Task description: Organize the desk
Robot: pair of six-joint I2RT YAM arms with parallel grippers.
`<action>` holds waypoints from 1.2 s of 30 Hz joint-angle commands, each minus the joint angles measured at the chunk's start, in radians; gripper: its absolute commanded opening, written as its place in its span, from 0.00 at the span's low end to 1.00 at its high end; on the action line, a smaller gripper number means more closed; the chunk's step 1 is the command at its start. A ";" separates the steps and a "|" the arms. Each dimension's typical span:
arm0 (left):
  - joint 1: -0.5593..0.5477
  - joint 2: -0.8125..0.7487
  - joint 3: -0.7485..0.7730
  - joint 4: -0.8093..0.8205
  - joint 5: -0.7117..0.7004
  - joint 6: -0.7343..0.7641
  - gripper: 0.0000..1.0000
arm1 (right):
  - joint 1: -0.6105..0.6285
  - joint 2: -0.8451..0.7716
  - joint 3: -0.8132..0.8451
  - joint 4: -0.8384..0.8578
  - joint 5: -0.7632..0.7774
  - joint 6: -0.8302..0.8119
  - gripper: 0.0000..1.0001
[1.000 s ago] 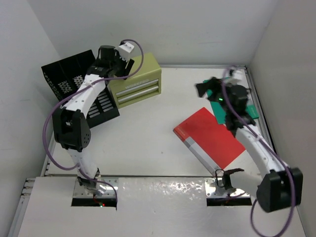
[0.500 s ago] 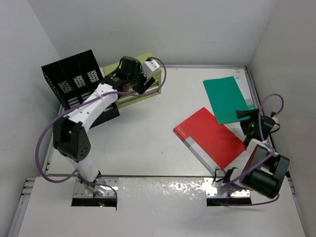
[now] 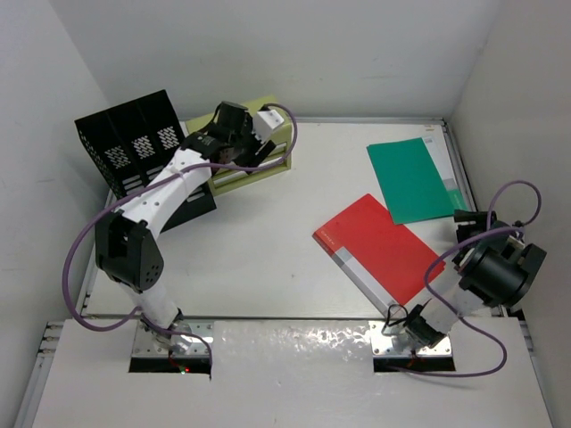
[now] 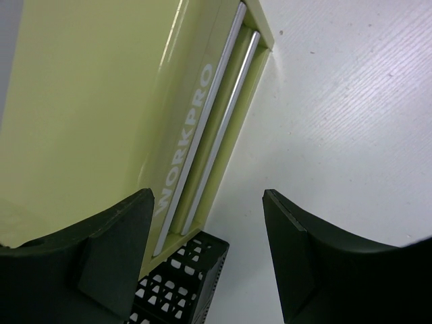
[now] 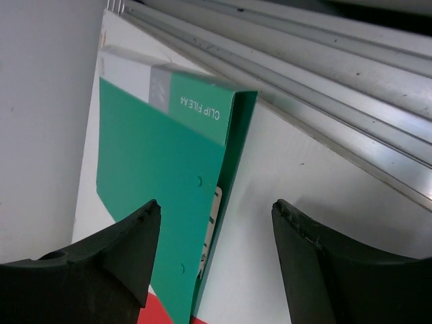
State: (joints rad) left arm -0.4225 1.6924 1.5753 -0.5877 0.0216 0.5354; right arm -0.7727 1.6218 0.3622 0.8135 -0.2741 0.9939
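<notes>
Green WORKPRO drawer box (image 4: 101, 101), black mesh rack (image 4: 179, 287) beside it, white desk (image 4: 351, 121), jaws apart

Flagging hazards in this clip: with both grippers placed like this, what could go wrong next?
1. The left gripper hangs open over the front edge of the drawer box; descending, it could shove the box into the mesh organizer beside it.
2. The right gripper, open, faces the edge of the green folder near the metal rail; a low approach might push the folder over the red folder rather than grip it.
</notes>
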 commanded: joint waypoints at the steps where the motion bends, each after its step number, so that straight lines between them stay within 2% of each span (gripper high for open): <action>1: -0.015 -0.014 0.072 -0.017 -0.049 -0.029 0.64 | 0.000 0.070 0.038 0.222 -0.071 0.026 0.65; 7: -0.016 -0.039 0.066 -0.015 -0.087 -0.028 0.64 | 0.000 0.231 0.063 0.461 -0.112 0.126 0.59; 10: -0.016 -0.042 0.063 -0.014 -0.095 -0.028 0.64 | 0.001 0.285 0.075 0.523 -0.119 0.179 0.58; 22: -0.016 -0.048 0.060 0.025 -0.107 -0.025 0.65 | 0.010 0.365 0.136 0.420 -0.122 0.180 0.55; 29: -0.018 -0.042 0.065 0.029 -0.103 -0.032 0.65 | 0.082 0.380 0.222 0.241 -0.073 0.101 0.55; 31: -0.018 -0.046 0.063 0.029 -0.103 -0.032 0.65 | 0.085 0.400 0.234 0.236 -0.066 0.118 0.55; 34: -0.018 -0.056 0.052 0.029 -0.106 -0.032 0.65 | 0.085 0.418 0.244 0.230 -0.062 0.112 0.48; 36: -0.018 -0.060 0.037 0.034 -0.107 -0.032 0.65 | 0.085 0.431 0.257 0.214 -0.068 0.100 0.35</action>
State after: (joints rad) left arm -0.4313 1.6920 1.6100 -0.6018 -0.0792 0.5175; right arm -0.6849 2.0274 0.5926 1.0569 -0.3626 1.1248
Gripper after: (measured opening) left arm 0.647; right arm 0.390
